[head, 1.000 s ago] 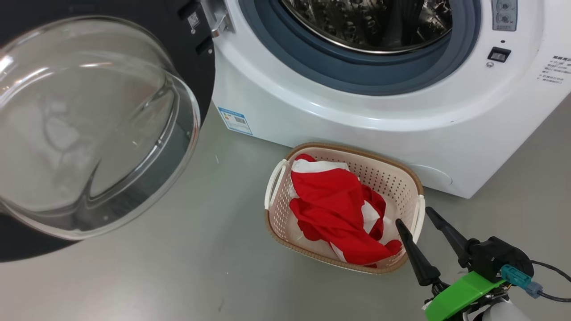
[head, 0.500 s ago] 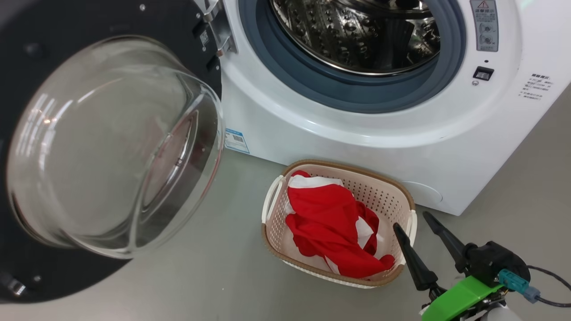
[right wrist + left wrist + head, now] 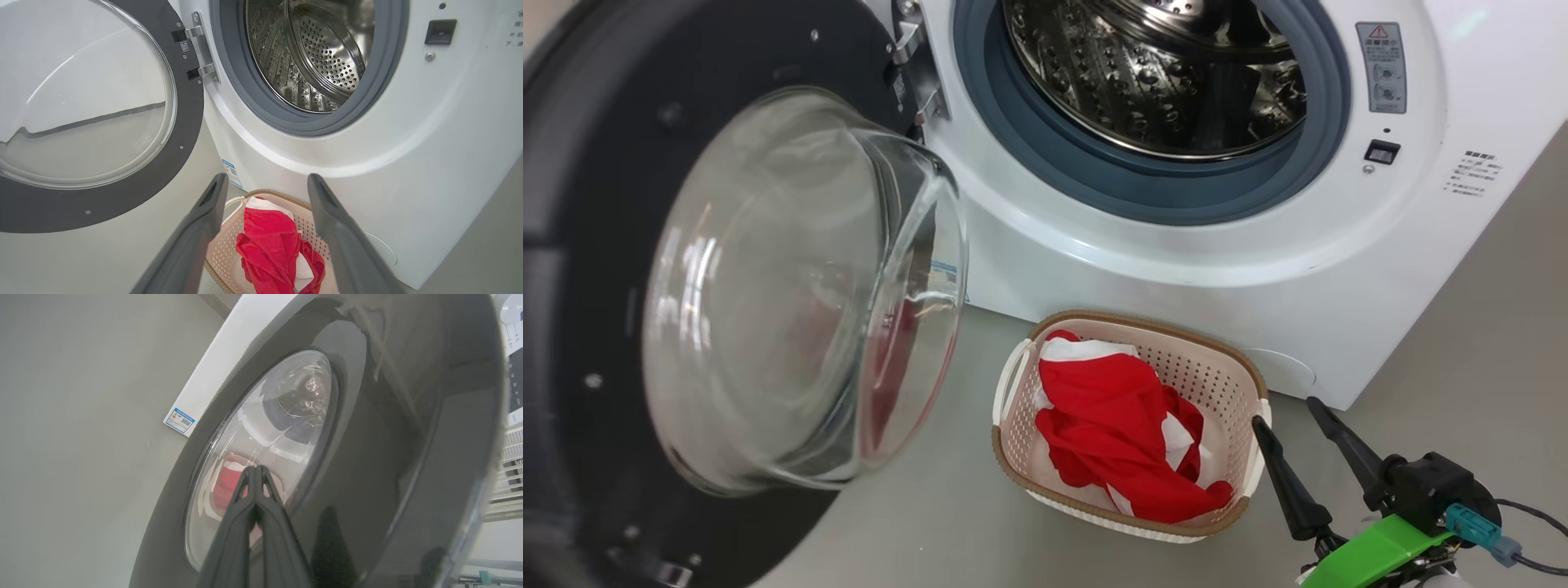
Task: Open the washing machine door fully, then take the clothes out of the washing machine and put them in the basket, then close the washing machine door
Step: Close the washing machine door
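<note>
We are holding our left end effector [image 3: 255, 473] shut tight on nothing, tips pointing at the outer side of the washing machine door [image 3: 596, 163]; we cannot tell if they touch. Our right end effector [image 3: 1284, 411] is hanging wide open and empty, just beside the basket [image 3: 1143, 322] where the clothes [image 3: 1111, 425] are lying. The washing machine [image 3: 1176, 261] is looking empty inside, so we are likely closing the door. We think slow pushes far from the hinge [image 3: 919, 77] are going to work best. The glass bowl [image 3: 792, 294] is sticking out near the basket's edge, so we are minding it.
</note>
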Motion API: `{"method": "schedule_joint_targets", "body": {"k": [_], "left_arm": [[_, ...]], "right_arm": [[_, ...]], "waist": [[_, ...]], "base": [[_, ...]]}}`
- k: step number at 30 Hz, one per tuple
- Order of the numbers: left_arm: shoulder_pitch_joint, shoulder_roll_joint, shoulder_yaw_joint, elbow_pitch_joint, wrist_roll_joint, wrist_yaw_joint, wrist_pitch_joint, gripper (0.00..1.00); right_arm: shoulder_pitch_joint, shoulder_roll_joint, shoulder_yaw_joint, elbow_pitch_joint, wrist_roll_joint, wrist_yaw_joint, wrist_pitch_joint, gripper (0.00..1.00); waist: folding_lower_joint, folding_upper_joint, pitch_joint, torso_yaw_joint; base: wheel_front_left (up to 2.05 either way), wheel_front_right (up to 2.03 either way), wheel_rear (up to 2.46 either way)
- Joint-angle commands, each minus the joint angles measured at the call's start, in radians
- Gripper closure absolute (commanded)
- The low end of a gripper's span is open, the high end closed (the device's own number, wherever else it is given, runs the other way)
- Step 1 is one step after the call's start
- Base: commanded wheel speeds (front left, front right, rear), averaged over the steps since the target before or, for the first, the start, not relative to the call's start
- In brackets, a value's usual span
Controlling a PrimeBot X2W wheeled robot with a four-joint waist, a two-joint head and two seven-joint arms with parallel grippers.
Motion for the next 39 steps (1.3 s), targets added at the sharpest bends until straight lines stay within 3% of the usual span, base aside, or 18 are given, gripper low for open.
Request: {"method": "schedule_joint_targets", "body": {"k": [1,8,18,30,39], "left_arm": [[-0.003,0.051,0.033,-0.053,-0.013,-0.007,0.014,1.00],[0.041,0.000,0.005,-0.260,-0.031,-0.007,0.019,1.00],[0.005,-0.079,-0.097,-0.414,0.013,-0.007,-0.022,1.00],[-0.130,-0.211,-0.272,-0.419,0.090,-0.007,-0.164,1.00],[-0.203,-0.266,-0.346,-0.382,0.112,-0.007,-0.300,1.00]], "right_arm": [[0.003,-0.001,0.016,-0.026,0.003,0.000,-0.007,0.00],[0.015,0.007,0.000,-0.033,0.003,0.000,-0.007,0.00],[0.019,0.017,-0.019,-0.042,0.001,0.000,-0.007,0.00],[0.013,0.034,-0.027,-0.048,-0.004,0.000,-0.007,0.00],[0.002,0.047,-0.038,-0.054,-0.009,0.000,-0.007,0.00]], "waist": [[0.0000,0.0000,-0.004,-0.004],[0.0000,0.0000,-0.018,-0.028],[0.0000,0.0000,-0.020,-0.075],[0.0000,0.0000,-0.011,-0.141],[0.0000,0.0000,0.012,-0.205]], "base": [[0.00,0.00,0.00],[0.00,0.00,0.00],[0.00,0.00,0.00],[0.00,0.00,0.00],[0.00,0.00,0.00]]}}
